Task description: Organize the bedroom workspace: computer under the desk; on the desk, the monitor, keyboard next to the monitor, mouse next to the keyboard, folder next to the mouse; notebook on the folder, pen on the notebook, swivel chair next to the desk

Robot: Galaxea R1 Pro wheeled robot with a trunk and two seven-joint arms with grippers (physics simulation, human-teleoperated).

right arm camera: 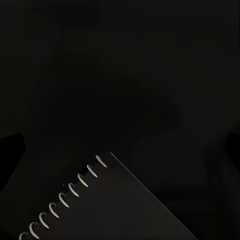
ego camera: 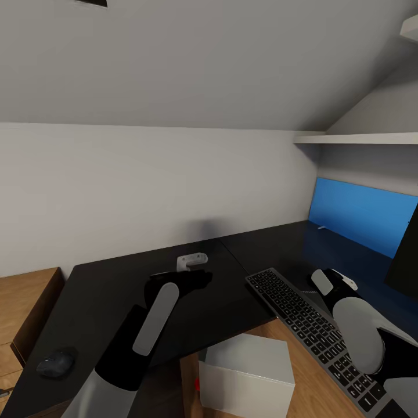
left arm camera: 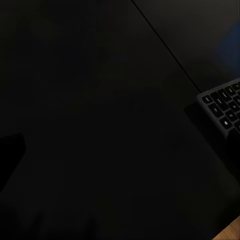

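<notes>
Desk: glossy black L-shaped top, spread before you under both arms; your landmark.
Blue wall panel: behind the desk's right wing.
Monitor: black edge at the desk's far right.
Computer: pale box with a red light, on the floor in the desk's inner corner, just off the front edge.
Keyboard: lies diagonally along the desk's right-wing front edge, its end overhanging the floor.
Notebook: dark, spiral-bound, flat on the desk beneath your right wrist.
Mouse: dark, near the desk's left front edge.
Left gripper: over mid-desk; you cannot tell its jaw state.
Right gripper: over the right wing beside the keyboard; state likewise unclear.
</notes>
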